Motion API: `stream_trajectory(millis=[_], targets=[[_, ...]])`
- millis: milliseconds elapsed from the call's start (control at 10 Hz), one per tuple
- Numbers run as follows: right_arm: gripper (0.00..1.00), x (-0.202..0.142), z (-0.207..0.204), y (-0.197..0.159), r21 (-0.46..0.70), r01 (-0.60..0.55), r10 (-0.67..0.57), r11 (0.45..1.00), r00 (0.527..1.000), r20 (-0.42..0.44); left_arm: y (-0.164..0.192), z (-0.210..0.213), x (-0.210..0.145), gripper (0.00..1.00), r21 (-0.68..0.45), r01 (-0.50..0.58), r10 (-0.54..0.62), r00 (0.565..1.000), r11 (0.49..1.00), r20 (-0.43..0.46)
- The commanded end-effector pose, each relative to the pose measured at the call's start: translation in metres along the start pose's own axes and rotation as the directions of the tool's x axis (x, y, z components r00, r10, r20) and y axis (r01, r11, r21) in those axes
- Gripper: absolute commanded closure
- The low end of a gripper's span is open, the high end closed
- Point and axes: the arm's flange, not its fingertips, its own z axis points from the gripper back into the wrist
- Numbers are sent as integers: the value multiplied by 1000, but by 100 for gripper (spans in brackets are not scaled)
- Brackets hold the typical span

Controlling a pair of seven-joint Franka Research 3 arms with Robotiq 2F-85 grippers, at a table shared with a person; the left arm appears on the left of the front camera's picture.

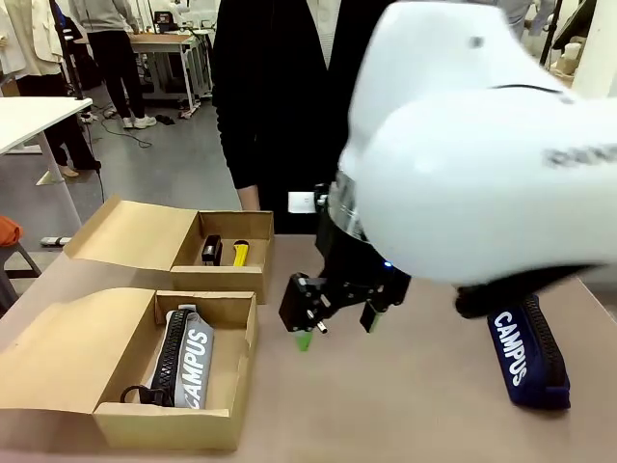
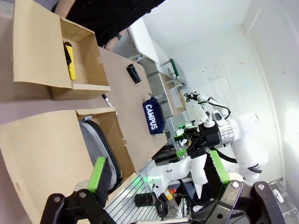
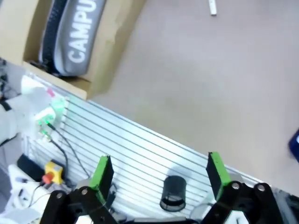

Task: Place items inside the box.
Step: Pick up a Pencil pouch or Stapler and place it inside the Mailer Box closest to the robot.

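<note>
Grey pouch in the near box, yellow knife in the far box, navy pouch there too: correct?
No. The front view shows the navy pouch on the table, outside both boxes. The grey pouch in near box and knife in far box are right.

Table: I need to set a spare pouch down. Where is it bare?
Bare table lies between the near box and the navy pouch, in front of the hovering right end effector. The left side is crowded with the near box and far box.
</note>
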Motion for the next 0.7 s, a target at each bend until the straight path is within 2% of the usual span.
stream_trajectory(millis=[0,100,200,300,400,500,600], targets=[[0,34,-14,21,13,-30,30,999,999,-43,-1,0,1,0,-17,18,-18,1000,1000,10],[0,0,0,0,0,0,0,1000,1000,0,-1,0,1,0,-17,18,-18,1000,1000,10],[0,5,12,-18,33,56,-58,998,996,67,-1,0,1,0,-17,18,-18,1000,1000,10],[0,11,35,-64,156,113,-131,981,985,109,-1,0,1,0,-17,18,-18,1000,1000,10],[0,12,55,-109,306,75,-98,949,993,61,-1,0,1,0,-17,18,-18,1000,1000,10],[0,12,65,-151,383,78,-75,921,997,-23,-1,0,1,0,-17,18,-18,1000,1000,10],[0,11,74,-194,498,109,-89,861,994,-64,-1,0,1,0,-17,18,-18,1000,1000,10]])
